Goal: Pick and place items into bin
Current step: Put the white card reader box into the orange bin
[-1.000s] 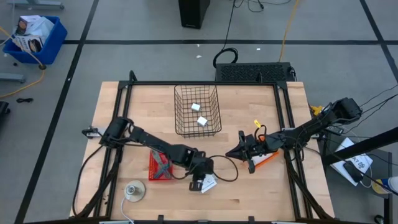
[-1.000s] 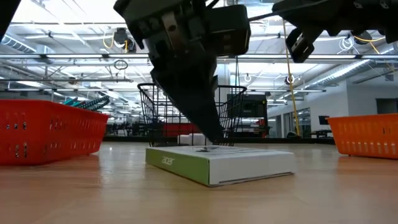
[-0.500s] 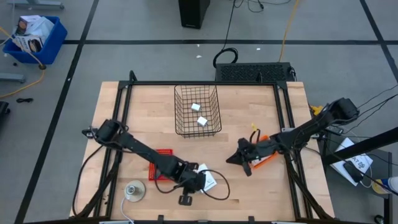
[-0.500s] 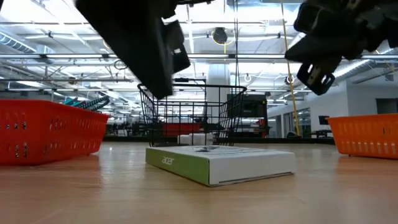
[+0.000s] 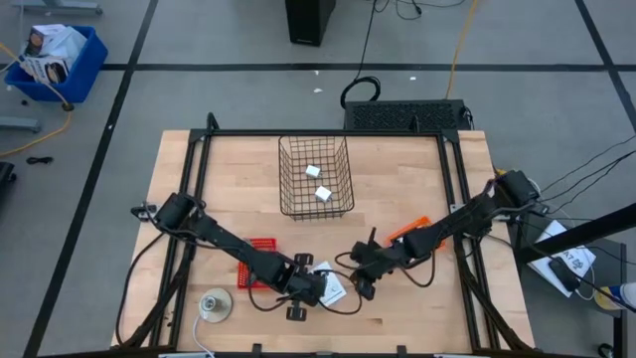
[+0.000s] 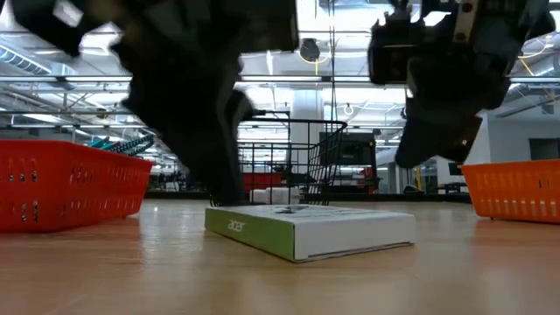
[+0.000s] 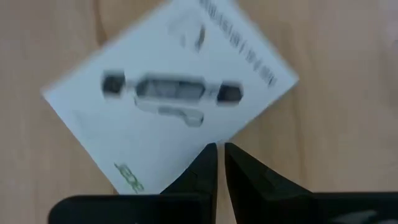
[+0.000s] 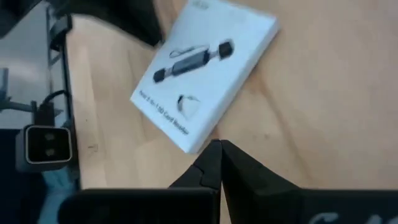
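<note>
A flat white box (image 5: 329,288) printed with a card reader lies flat on the table near the front middle; it also shows in the low view (image 6: 311,229). My left gripper (image 5: 313,291) is shut, its tips low at the box's left edge (image 7: 168,106). My right gripper (image 5: 353,281) is shut and hangs above the box's right side (image 8: 199,81), clear of it in the low view (image 6: 409,157). The wire bin (image 5: 315,177) stands farther back and holds two white cubes (image 5: 317,182). My left gripper (image 7: 221,155) points steeply down with its shut fingertips over the edge of the box (image 7: 186,177). Whether they touch the box or only the table beside it, I cannot tell.
A red basket (image 5: 260,264) sits partly under my left arm, an orange basket (image 5: 409,231) under my right arm. A round grey disc (image 5: 214,304) lies at the front left. Bare wood lies between the bin and the box.
My left gripper has risen off the box's top, gone toward the table's left and near edge, and come down at the box's left end. My right gripper has swung down toward the box, rolling and tipping downward. The box has stayed put.
</note>
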`<state>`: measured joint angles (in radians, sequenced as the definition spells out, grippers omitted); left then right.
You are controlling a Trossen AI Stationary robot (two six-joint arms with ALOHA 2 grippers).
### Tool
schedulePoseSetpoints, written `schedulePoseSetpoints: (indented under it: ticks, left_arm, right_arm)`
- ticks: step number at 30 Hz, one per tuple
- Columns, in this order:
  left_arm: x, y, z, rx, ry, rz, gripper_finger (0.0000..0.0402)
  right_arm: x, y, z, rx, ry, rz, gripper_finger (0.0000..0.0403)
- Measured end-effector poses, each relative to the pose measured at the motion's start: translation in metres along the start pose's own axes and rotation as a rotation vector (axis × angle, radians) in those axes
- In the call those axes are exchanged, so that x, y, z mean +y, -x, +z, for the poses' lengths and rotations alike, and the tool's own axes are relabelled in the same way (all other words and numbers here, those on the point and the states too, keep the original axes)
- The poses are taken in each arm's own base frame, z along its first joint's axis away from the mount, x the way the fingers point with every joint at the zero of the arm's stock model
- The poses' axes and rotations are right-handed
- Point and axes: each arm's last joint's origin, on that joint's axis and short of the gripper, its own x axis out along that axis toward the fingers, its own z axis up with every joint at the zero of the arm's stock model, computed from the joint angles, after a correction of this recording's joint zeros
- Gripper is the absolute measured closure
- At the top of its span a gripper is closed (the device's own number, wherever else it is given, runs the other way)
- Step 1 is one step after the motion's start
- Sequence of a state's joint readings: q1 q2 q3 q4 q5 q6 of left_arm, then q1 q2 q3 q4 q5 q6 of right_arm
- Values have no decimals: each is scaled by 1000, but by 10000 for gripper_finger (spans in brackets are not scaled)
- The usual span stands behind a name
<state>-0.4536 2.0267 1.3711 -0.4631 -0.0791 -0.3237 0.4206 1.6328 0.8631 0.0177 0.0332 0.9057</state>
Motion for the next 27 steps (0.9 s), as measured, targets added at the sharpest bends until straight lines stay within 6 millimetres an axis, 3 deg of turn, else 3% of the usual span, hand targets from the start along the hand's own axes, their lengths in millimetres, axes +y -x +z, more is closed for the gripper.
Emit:
schedulePoseSetpoints:
  ticks: [15, 27]
  left_arm:
    - [11, -15, -13, -36, 46, 12, 366]
    - [4, -8, -3, -129, 15, 54, 367]
  right_arm:
    - [-27, -31, -6, 96, -128, -125, 403]
    - [-29, -34, -3, 107, -135, -95, 403]
